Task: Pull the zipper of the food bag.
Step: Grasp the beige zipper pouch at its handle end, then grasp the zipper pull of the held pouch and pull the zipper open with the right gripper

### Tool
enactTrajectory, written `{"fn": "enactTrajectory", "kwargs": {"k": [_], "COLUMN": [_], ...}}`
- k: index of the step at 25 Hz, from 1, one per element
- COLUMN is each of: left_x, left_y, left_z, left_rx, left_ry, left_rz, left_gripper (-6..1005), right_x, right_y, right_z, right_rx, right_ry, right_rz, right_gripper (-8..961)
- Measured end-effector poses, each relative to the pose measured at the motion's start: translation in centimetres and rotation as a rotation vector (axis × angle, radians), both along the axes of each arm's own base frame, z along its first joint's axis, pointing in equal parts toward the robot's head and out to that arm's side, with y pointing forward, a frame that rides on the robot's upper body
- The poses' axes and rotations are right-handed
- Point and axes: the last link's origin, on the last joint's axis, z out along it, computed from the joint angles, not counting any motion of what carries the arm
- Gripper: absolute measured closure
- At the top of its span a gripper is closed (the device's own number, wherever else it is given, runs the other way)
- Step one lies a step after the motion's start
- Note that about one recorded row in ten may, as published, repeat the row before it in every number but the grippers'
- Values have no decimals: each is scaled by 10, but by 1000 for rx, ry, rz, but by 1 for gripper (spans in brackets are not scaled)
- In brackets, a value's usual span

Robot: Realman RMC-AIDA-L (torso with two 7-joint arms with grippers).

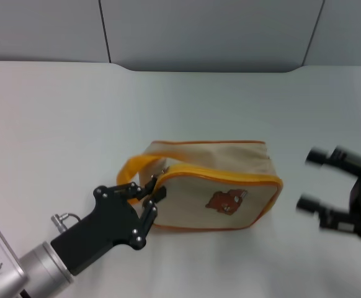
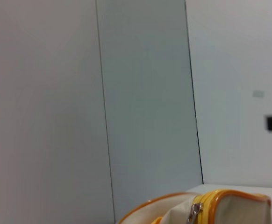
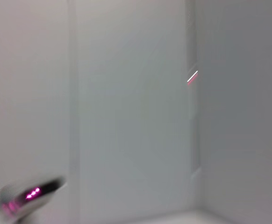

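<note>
The beige food bag [image 1: 221, 180] with orange-yellow piping and a brown bear lies in the middle of the table. Its strap handle [image 1: 137, 164] loops out at its left end. My left gripper [image 1: 152, 189] is at that left end, against the corner where the zipper [image 1: 224, 174] line begins. The left wrist view shows the bag's corner [image 2: 234, 205] and the small grey metal pull tab [image 2: 192, 213] hanging there. My right gripper [image 1: 314, 180] is open and empty, just off the bag's right end and apart from it.
The white table [image 1: 56, 124] stretches around the bag. Grey wall panels [image 1: 205, 31] stand behind its far edge. The right wrist view shows mostly wall panels [image 3: 136, 116].
</note>
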Motion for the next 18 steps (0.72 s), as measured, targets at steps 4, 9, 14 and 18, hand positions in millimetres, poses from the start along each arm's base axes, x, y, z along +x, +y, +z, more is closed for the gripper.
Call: {"fn": "enactTrajectory", "kwargs": {"k": [4, 9, 14, 18], "left_x": [5, 17, 32, 41], "left_y": [11, 32, 43, 53], "left_z": [6, 15, 31, 41], "left_rx": [26, 66, 120, 158], "left_ry": [12, 26, 20, 32], "left_rz": [-44, -128, -261, -330], "left_gripper": [882, 922, 926, 930], "right_x": [1, 3, -1, -10], "right_y": [7, 13, 13, 13], "right_z": [5, -3, -15, -41], "right_rx": [229, 459, 585, 736], "right_ry": [111, 147, 89, -46], "right_rz": [-76, -136, -96, -34], "right_gripper": [114, 114, 114, 114]}}
